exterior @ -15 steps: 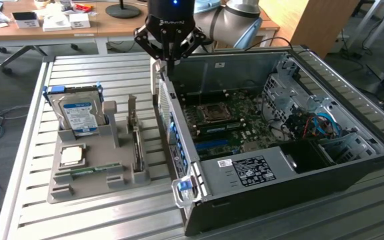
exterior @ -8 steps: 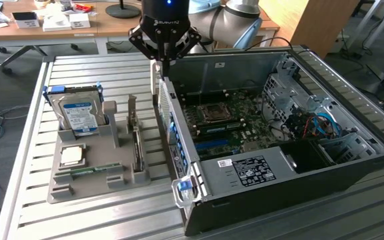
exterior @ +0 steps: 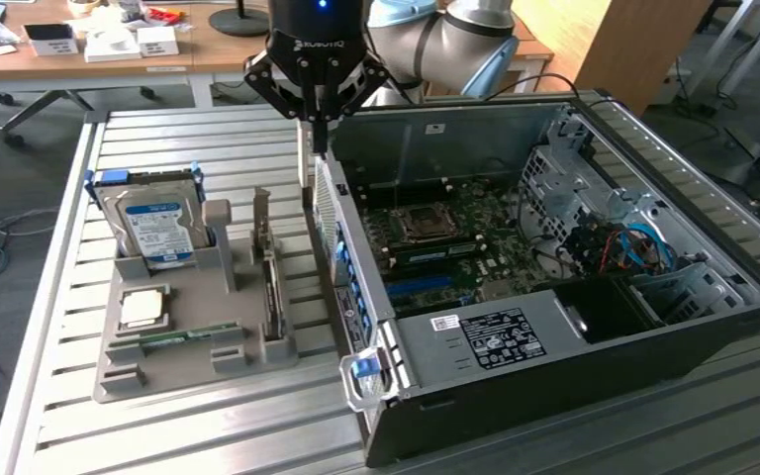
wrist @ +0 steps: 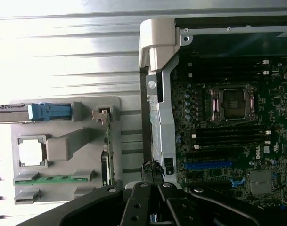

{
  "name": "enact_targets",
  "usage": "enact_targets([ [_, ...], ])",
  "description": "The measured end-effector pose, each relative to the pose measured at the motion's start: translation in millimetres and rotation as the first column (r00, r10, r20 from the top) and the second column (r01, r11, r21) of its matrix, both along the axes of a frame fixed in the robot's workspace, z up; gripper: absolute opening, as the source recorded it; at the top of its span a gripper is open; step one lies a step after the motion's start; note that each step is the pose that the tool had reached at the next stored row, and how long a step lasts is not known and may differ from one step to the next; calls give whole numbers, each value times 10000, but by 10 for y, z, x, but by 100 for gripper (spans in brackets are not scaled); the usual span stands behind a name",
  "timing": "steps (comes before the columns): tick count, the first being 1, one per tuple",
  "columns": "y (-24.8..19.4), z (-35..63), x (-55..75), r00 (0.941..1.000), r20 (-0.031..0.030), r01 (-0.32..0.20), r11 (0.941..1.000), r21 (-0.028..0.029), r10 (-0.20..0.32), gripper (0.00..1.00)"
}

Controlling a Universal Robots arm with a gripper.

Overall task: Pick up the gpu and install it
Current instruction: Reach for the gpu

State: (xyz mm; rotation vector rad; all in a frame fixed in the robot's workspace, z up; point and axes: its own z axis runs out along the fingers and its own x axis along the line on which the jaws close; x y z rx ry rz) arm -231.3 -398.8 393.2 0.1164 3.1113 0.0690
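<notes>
The gpu (exterior: 272, 287) stands on edge in a slot of the grey tray (exterior: 130, 381), with its silver bracket at the far end. In the wrist view the gpu (wrist: 105, 146) appears as a thin edge-on board in the tray (wrist: 63, 141). My gripper (exterior: 310, 173) hangs over the gap between the tray and the open computer case (exterior: 552, 356), close to the case's rear wall. Its thin fingers are pressed together and I see nothing held between them. In the wrist view the gripper (wrist: 150, 168) points down beside the case's rear edge.
The tray also holds a hard drive with a blue-white label (exterior: 155, 226), a square silver chip (exterior: 142, 307) and a green memory stick (exterior: 175, 336). The motherboard (exterior: 453, 252) lies exposed inside the case. Everything rests on a slatted metal table (exterior: 195, 435).
</notes>
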Motion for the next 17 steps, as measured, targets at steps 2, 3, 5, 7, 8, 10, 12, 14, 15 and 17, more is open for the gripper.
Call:
enact_targets([
  [2,0,0,0,10000,0,-1,10000,0,1,11],
  [3,0,0,0,10000,0,-1,10000,0,1,11],
  [5,0,0,-1,10000,0,0,10000,0,0,11],
  [7,0,0,0,10000,0,0,10000,0,0,11],
  [8,0,0,-1,10000,0,0,10000,0,0,11],
  [10,0,0,-14,10000,0,2,10000,0,-2,11],
  [12,0,0,-34,10000,0,1,10000,-1,-1,11],
  [14,0,0,-58,10000,1,0,10000,0,0,11],
  [15,0,0,-69,10000,1,0,10000,0,0,11],
  [17,0,0,-87,10000,0,-1,10000,0,1,11],
])
